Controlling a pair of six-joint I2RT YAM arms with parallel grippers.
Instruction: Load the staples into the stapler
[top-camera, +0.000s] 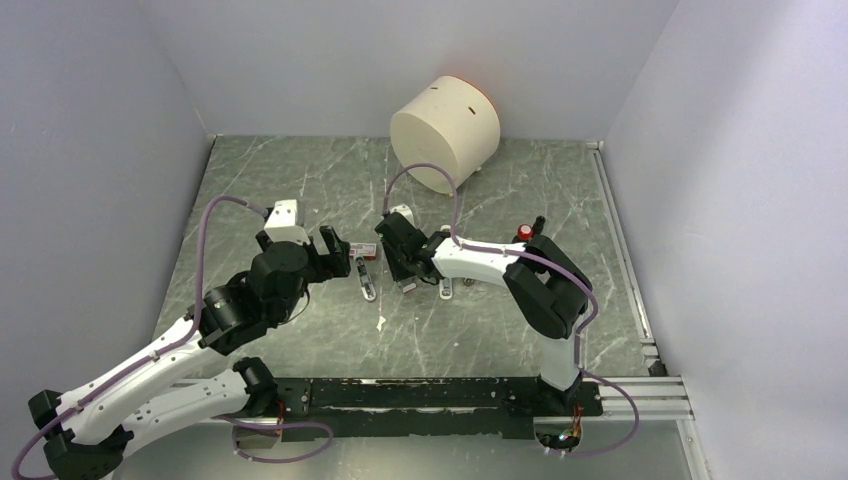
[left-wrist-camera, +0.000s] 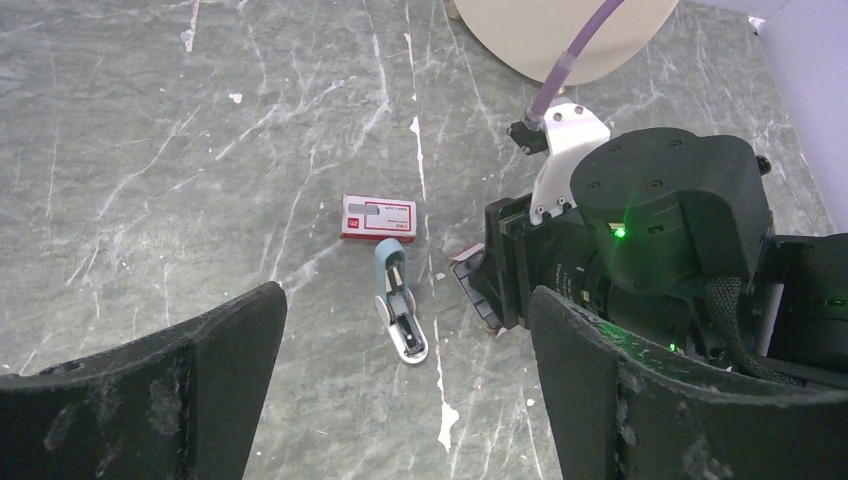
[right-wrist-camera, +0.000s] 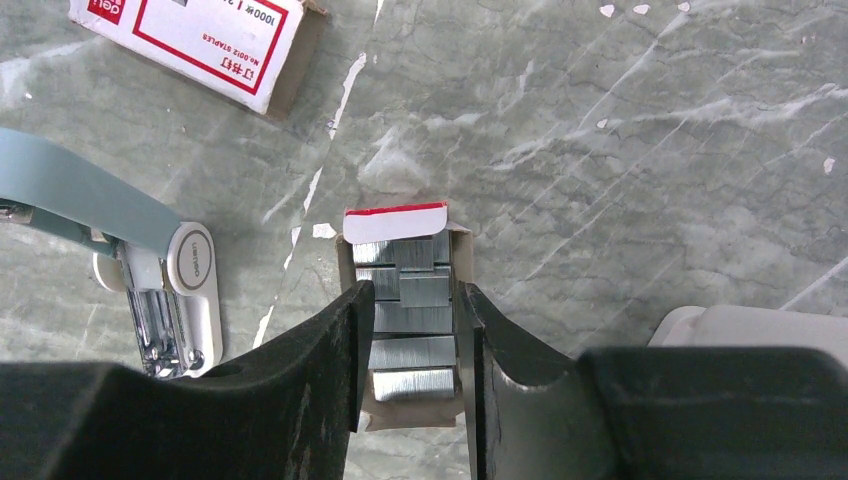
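Right claw (right-wrist-camera: 412, 300) straddles the staples (right-wrist-camera: 405, 285) in their tray (right-wrist-camera: 395, 222), gripped or not I cannot tell; stapler (right-wrist-camera: 170, 300) lies open just left of it, loading not yet done; left claw (left-wrist-camera: 405, 300) gapes wide

Fingers (right-wrist-camera: 330, 360) of the right gripper (right-wrist-camera: 414, 292) hide both long edges of the staples (right-wrist-camera: 408, 322), while the stapler (right-wrist-camera: 192, 290) left of the staples and the box (right-wrist-camera: 200, 40) beyond them run off frame.

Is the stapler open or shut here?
Open. On the stapler, the blue top is swung away from the white base, baring the metal channel.
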